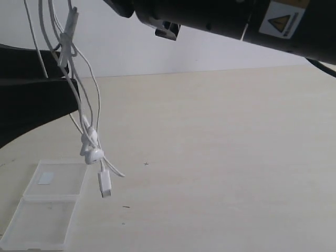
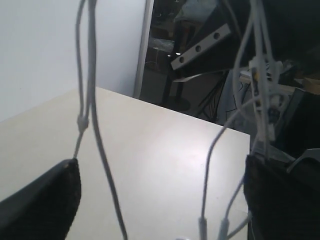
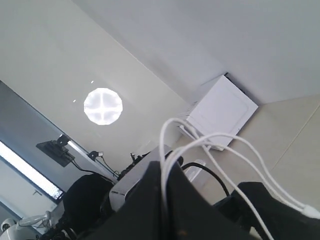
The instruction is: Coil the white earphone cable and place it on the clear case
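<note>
Jaws of your right gripper [image 3: 165, 172] are pinched together on loops of the thin white earphone cable [image 1: 93, 153]. It dangles between the widely parted jaws of your left gripper [image 2: 160, 165], which grip nothing. Below both lies the pale, matte table [image 1: 220, 147] before a plain white wall [image 1: 157, 52]. The flat clear case [image 1: 42, 223] rests there, opened.

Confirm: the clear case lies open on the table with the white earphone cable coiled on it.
Not on it: the exterior view shows the white earphone cable hanging in the air beside the clear case, which lies open on the table.
</note>
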`<action>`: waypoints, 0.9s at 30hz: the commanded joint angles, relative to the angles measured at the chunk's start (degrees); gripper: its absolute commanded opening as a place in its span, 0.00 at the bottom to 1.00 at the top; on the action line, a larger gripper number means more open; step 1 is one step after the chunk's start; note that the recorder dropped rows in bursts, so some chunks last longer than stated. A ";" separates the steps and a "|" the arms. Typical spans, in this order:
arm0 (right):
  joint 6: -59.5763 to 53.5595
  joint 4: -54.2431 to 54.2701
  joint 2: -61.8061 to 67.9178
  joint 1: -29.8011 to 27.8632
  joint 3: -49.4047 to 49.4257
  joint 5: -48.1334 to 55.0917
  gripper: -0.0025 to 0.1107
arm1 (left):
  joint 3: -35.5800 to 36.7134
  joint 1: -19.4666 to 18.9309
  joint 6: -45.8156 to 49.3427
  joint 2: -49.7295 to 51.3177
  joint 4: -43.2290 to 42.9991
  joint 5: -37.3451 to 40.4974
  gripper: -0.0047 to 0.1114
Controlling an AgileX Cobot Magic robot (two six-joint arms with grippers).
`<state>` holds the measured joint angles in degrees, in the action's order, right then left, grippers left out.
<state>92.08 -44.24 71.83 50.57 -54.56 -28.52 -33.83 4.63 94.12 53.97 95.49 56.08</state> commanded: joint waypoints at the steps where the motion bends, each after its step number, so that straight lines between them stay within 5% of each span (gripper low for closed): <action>1: -0.63 -3.19 -0.37 0.10 -0.20 -0.51 0.02 | 0.26 0.05 0.25 0.08 0.05 0.37 0.77; 13: 0.78 -5.67 -0.48 0.10 -0.20 0.18 0.02 | 0.26 -0.05 -3.31 -0.02 -9.18 -3.26 0.77; 27: 0.86 -9.62 -0.48 0.10 -0.20 1.84 0.02 | 0.26 -0.05 -5.87 -2.87 -10.40 -0.52 0.77</action>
<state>93.07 -52.63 71.83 50.57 -54.56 -26.87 -33.83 4.63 89.68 51.88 85.18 55.03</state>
